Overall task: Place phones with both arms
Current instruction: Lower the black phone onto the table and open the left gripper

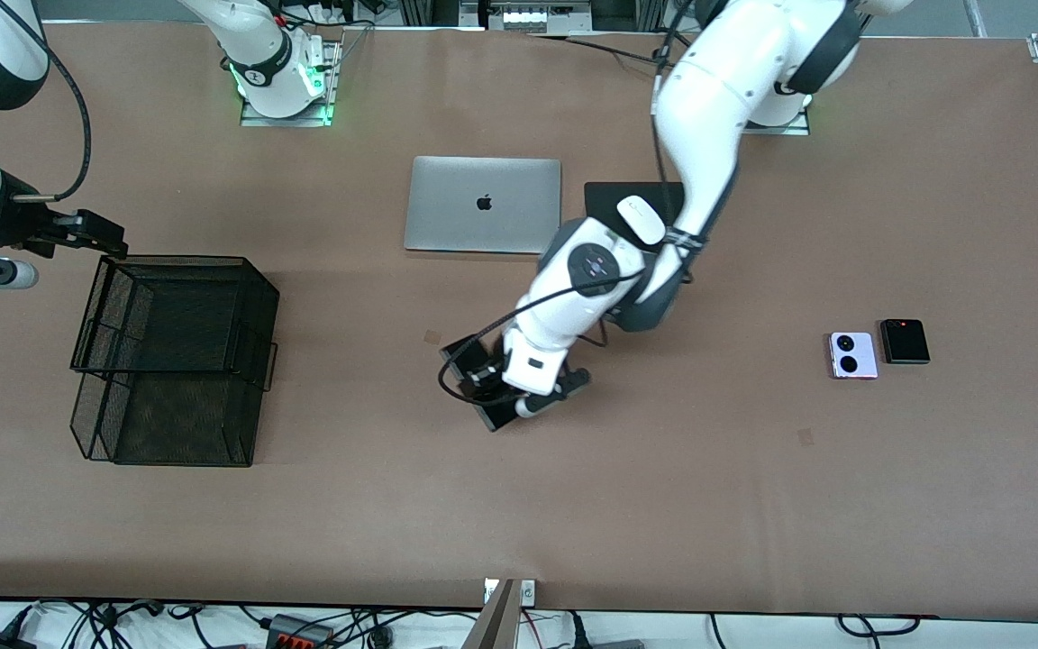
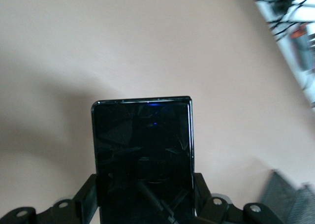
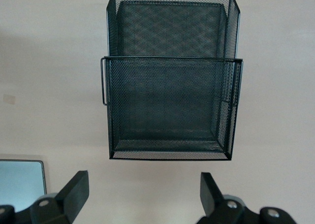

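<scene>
Brown paper covers the counter (image 1: pixel 753 505), where the black mesh basket (image 1: pixel 172 361) toward the right arm's end holds no phone that shows, so placing seems barely begun. The right claw (image 3: pixel 142 192) waits spread wide beside the basket. The left claw (image 2: pixel 145 199) clamps the long black phone (image 2: pixel 142 155), glossy, mid-counter. The lilac-white phone (image 1: pixel 853 354) and squarish black phone (image 1: pixel 905 341) lie untouched, just beside each other.

You get bright, even overhead light on the worktop (image 1: pixel 753 505), with only a soft shadow beside the mesh basket (image 1: pixel 177 361). In the left wrist view the long black phone (image 2: pixel 142 155) shows faint glare, and the cables above it blur.
</scene>
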Tool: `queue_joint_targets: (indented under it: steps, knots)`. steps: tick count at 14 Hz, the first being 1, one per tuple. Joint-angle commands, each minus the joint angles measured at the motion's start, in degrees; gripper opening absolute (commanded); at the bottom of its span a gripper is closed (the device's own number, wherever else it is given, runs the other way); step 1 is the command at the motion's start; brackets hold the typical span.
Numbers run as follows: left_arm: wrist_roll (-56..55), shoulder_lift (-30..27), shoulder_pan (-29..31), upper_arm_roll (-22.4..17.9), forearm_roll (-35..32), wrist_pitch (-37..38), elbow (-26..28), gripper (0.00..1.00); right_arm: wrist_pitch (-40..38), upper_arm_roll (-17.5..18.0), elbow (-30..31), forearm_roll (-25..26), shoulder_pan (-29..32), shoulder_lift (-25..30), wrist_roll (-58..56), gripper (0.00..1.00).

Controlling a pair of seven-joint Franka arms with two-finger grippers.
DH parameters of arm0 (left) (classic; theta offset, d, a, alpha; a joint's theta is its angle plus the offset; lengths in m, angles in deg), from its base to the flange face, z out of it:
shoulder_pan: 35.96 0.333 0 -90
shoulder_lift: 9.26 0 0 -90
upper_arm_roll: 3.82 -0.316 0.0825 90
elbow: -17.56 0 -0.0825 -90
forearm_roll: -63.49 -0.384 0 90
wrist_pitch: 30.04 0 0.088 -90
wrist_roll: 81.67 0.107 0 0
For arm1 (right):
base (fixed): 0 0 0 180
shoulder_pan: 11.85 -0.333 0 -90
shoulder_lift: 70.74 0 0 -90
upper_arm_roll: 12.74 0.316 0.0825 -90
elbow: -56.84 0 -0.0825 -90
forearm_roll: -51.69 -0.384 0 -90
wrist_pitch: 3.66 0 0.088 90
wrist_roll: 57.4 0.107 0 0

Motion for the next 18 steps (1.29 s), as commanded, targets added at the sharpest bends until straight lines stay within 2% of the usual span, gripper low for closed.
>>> queue_joint_targets:
  steps: [1,4,6,8,12,13,14,15,18]
  knots:
    - [-4.05,3.37,-3.97,-2.87,1.99,-3.14,-4.03,0.35,1.04,0.14,0.08,0.22,0.07,-2.03,0.04,1.0]
    - [-0.21,5.3,-9.07,-7.25,1.29,-3.05,-7.35,0.36,2.01,0.06,0.08,0.57,0.16,-3.79,0.04,1.0]
    - [13.54,7.24,-11.62,-9.11,1.38,-2.52,-7.98,0.36,2.1,0.14,0.08,0.57,0.25,-4.76,0.04,1.0]
    - [20.62,7.42,-11.89,-9.9,1.12,-1.48,-7.72,0.36,2.1,0.06,0.08,0.57,0.16,-5.11,0.04,1.0]
    - [26.18,8.56,-14.0,-13.85,1.12,5.98,-7.89,0.35,2.01,0.06,0.08,0.57,0.16,-6.34,0.04,1.0]
    - [26.18,8.56,-14.18,-13.86,1.2,6.96,-7.89,0.45,2.01,0.05,0.08,0.66,0.16,-6.43,-0.05,1.0]
    - [26.18,8.56,-14.18,-13.86,1.2,7.14,-7.89,0.65,1.84,0.05,0.08,0.66,0.16,-6.43,-0.05,1.0]
    - [26.01,8.56,-14.27,-13.86,1.2,7.14,-7.89,1.0,1.66,0.05,0.08,0.66,0.08,-6.87,-0.05,1.0]
    - [25.39,8.12,-14.27,-13.6,1.47,7.75,-7.89,1.0,1.57,0.14,0.08,0.66,-0.1,-7.13,-0.05,1.0]
